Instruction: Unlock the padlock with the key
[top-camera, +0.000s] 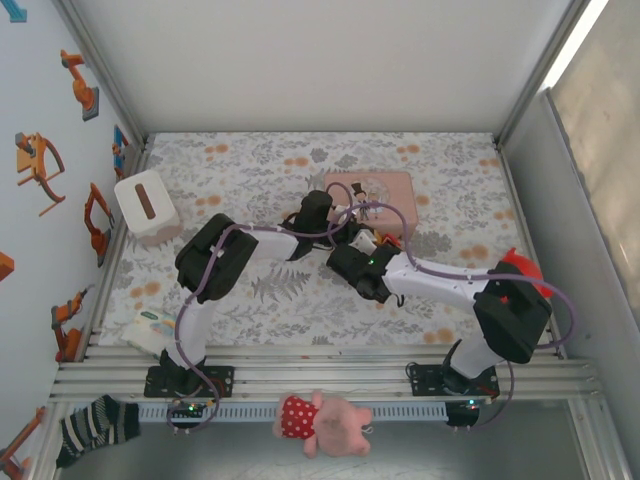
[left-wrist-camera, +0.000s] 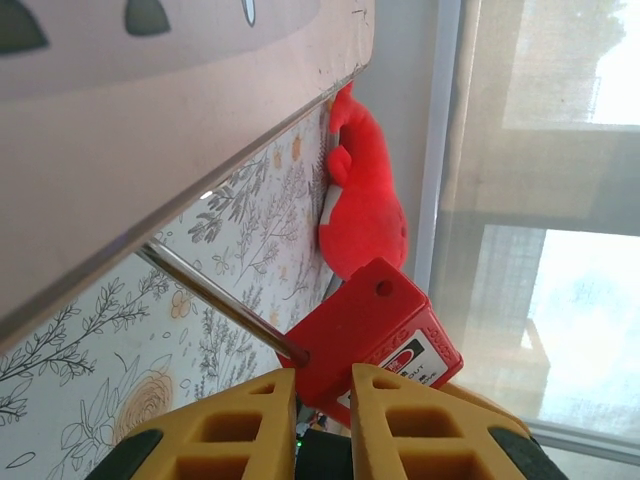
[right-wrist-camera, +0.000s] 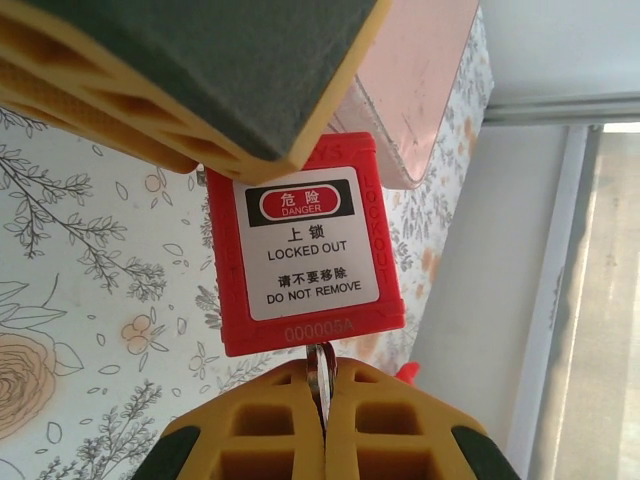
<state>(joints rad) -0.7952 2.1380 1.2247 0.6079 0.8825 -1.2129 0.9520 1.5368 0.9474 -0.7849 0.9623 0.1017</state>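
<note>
Now left hand (left-wrist-camera: 322, 388) clamps the padlock (left-wrist-camera: 378, 322); right hand (right-wrist-camera: 325, 388) pinches its inserted key (right-wrist-camera: 318, 358).

The padlock (right-wrist-camera: 300, 250) had a red body with a white label reading "DANGER, LOCKED OUT, DO NOT REMOVE". One leg of its thin silvery shackle (left-wrist-camera: 215, 300) entered the body. The key (right-wrist-camera: 318, 368) sat in the keyhole at the opposite end.
</note>
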